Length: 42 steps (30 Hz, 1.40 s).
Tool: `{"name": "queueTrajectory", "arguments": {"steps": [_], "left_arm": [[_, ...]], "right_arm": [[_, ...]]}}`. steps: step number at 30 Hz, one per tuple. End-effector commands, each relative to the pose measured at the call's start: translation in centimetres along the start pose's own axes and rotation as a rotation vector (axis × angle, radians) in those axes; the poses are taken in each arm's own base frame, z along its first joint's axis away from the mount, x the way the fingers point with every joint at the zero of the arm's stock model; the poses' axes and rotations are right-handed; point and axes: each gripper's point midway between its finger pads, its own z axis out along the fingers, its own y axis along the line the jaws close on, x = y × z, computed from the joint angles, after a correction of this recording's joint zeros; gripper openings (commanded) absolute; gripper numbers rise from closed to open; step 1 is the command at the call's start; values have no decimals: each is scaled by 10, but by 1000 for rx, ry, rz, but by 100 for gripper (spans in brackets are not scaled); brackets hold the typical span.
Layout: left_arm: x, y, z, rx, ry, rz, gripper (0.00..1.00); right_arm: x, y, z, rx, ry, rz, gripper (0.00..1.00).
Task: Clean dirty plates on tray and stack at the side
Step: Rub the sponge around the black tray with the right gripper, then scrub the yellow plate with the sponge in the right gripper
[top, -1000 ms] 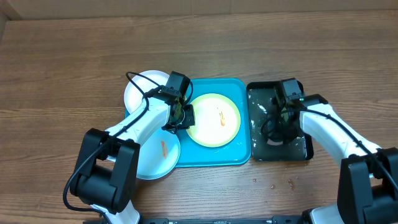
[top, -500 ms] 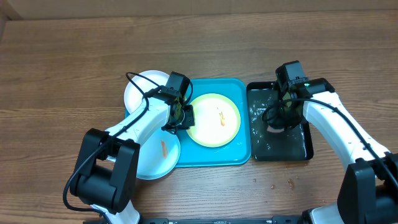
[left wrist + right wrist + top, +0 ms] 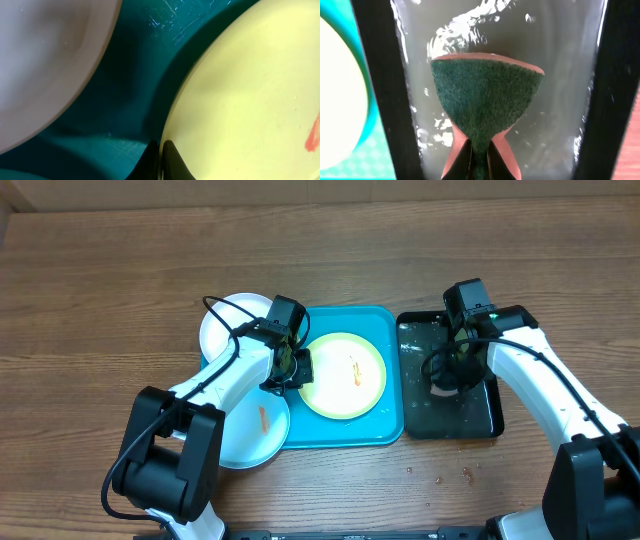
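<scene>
Left claw (image 3: pixel 161 156) pinches the 9 o'clock rim of the yellow-green plate (image 3: pixel 345 375) lying in the turquoise tray (image 3: pixel 390 428). Right claw (image 3: pixel 479 152) clamps a green sponge (image 3: pixel 485 95) over the black tray (image 3: pixel 488 420), at 3 o'clock.

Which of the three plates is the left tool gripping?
The yellow-green plate inside the turquoise tray; the left tool pinches its left rim. The white plate and pale blue plate lie at the tray's left edge, ungripped.

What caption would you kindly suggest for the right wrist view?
The right gripper pinches a green-faced pink sponge over the wet black tray.
</scene>
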Motion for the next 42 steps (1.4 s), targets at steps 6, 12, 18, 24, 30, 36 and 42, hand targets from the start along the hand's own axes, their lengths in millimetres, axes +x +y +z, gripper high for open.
{"name": "queueTrajectory", "arguments": {"steps": [6,12,18,24,30,36,42], "left_arm": [[0,11,3,-52,-5,-145,4],[-1,10,3,-45,-6,-182,4],[-1,10,3,-46,-7,-180,7],[-1,9,3,-44,-9,-180,4],[-1,9,3,-44,-9,-172,4],[-1,9,3,-44,-9,-172,4],[-1,9,3,-44,-9,-172,4]], "right_arm": [[-28,2,-60,11,-94,-6,4],[-30,3,-66,10,-97,-8,4],[-18,0,-55,17,-53,-9,4],[-10,-2,-42,26,-29,-9,4],[-28,4,-77,6,-91,-12,4],[-48,45,-118,-170,-179,-52,4],[-50,95,-121,-272,-214,-153,4]]}}
